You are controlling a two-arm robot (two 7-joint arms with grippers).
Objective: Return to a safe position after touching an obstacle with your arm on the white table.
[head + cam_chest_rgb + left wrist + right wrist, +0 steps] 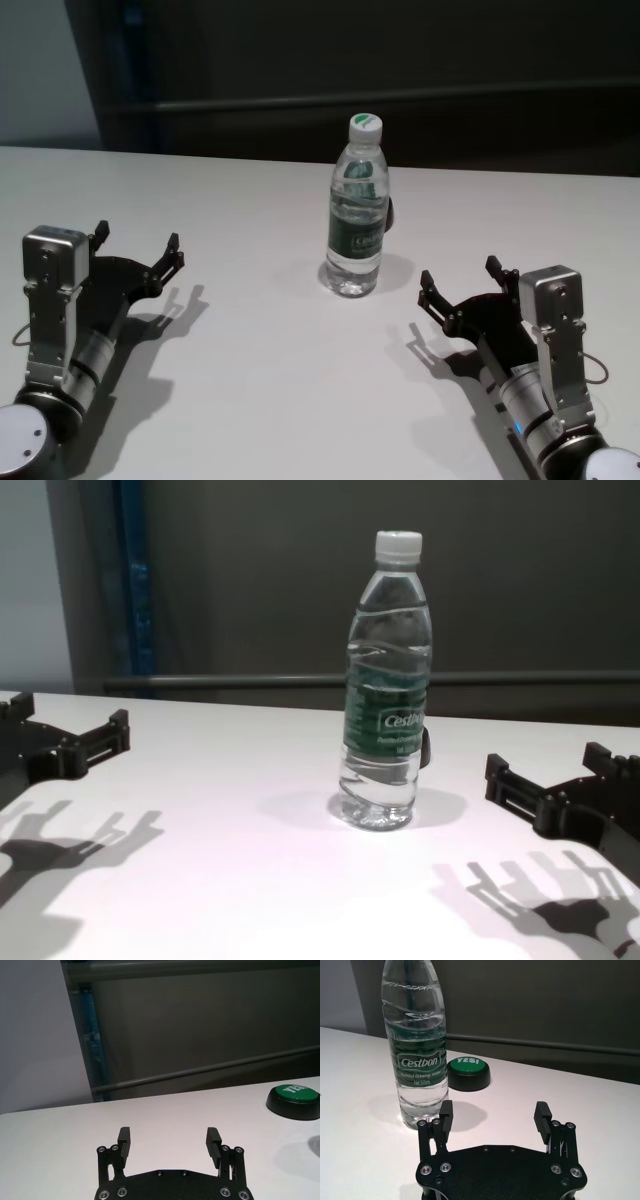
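Standing upright btwn both open hands: bottle (356, 214).

Clear plastic bottle (357, 215), matte table (250, 380)

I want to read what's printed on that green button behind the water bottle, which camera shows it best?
The right wrist view: the green button sits unobstructed beside the bottle, its top reading "YES!". The left wrist view catches it at the frame edge, lettering small and slanted. In the head and chest views only a dark sliver shows behind the bottle.
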